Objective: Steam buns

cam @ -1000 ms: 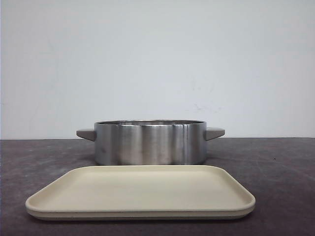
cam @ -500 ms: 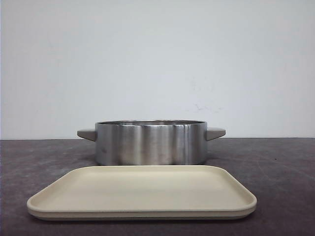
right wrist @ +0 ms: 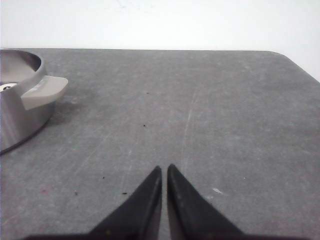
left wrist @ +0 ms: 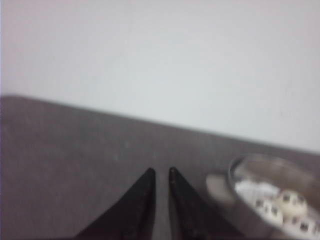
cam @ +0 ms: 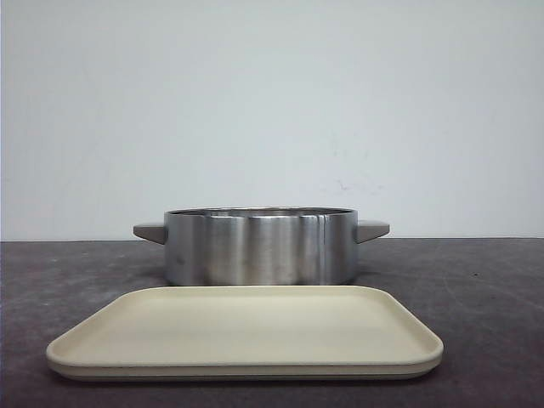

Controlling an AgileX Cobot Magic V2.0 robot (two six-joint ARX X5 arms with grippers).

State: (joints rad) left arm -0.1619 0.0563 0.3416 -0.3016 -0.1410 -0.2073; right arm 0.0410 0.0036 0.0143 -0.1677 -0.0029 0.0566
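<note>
A round steel pot [cam: 259, 246] with two grey handles stands mid-table behind a bare beige tray [cam: 246, 333]. In the left wrist view the white panda-faced buns [left wrist: 285, 207] lie inside the pot [left wrist: 250, 175], blurred. From the front the pot wall hides them. My left gripper [left wrist: 160, 172] is shut and empty over bare table beside the pot. My right gripper [right wrist: 164, 169] is shut and empty over bare table, with the pot [right wrist: 17, 100] and its handle [right wrist: 45, 91] off to one side. Neither gripper shows in the front view.
The dark grey table [cam: 476, 289] runs to a white wall. In the right wrist view the table's far corner [right wrist: 285, 57] is rounded.
The front view has shifted very slightly; the pot and tray sit a few pixels further right than a second ago. My left gripper has moved lower and sideways; my right gripper has stayed put.
</note>
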